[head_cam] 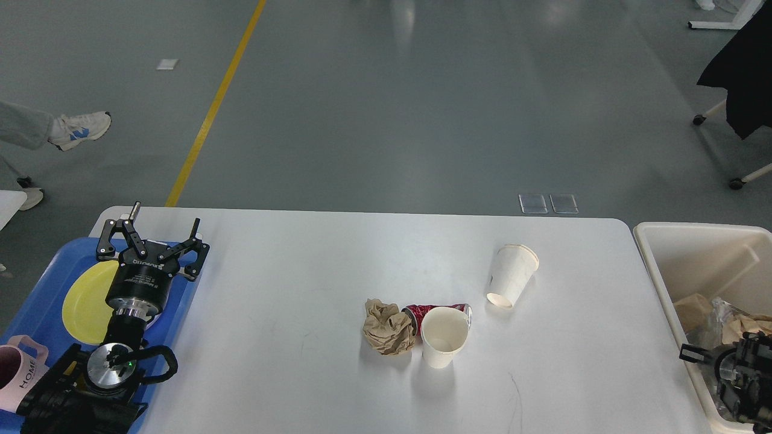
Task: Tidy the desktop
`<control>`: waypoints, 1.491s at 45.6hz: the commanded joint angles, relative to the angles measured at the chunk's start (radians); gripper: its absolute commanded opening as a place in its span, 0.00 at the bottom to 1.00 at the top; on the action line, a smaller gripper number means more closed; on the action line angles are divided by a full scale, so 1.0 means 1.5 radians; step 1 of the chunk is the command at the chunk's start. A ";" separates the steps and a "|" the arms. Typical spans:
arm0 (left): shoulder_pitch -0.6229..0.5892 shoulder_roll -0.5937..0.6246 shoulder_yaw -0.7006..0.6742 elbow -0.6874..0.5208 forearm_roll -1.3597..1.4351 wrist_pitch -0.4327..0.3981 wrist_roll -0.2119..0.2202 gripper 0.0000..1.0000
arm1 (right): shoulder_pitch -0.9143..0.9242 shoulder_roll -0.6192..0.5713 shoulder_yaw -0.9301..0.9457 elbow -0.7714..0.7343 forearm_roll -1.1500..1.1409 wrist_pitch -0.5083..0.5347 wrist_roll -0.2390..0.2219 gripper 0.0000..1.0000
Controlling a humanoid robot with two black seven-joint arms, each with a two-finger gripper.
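The white desktop (301, 271) holds a crumpled brown paper ball (388, 327), a crushed red can (431, 310) lying behind an upright white paper cup (444, 337), and a second white paper cup (512, 275) lying on its side further right. My left gripper (164, 222) is open and empty, hovering over the blue tray at the table's left end. My right gripper (708, 361) is low at the right edge, over the cream bin; it is dark and its fingers cannot be told apart.
A blue tray (184, 295) at the left holds a yellow plate (84, 295) and a pink mug (18, 371). A cream bin (675, 253) at the right holds paper and foil rubbish. A person's feet are on the floor at far left.
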 commanded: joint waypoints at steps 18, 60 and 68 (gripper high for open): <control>0.000 0.000 0.000 0.000 0.000 0.000 0.000 0.96 | -0.010 -0.006 0.004 0.002 0.000 -0.126 0.005 0.99; 0.000 0.000 0.000 0.000 0.000 0.000 0.000 0.96 | 0.374 -0.219 -0.100 0.428 -0.019 -0.010 -0.020 1.00; 0.000 0.000 0.000 -0.001 0.000 0.000 0.000 0.96 | 0.627 -0.202 -0.312 0.654 -0.042 0.006 -0.053 1.00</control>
